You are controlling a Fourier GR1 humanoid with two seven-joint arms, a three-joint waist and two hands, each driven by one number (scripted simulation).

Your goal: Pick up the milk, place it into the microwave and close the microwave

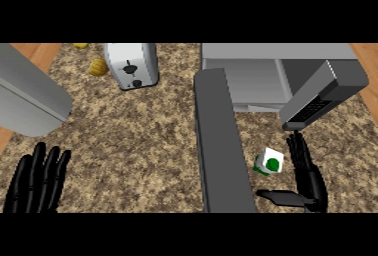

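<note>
From the head view, the milk point(270, 162) stands on the speckled counter point(140, 135) before the open microwave point(284, 75), just left of the right hand point(306, 177), fingers straight and thumb spread, while the left hand point(37, 180) rests open at lower left.

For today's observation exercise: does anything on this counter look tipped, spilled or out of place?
Nothing is spilled or broken. The milk carton looks tilted on the counter, beside the open right hand, still outside the microwave, whose door is swung open. The left hand rests open at lower left.
</note>
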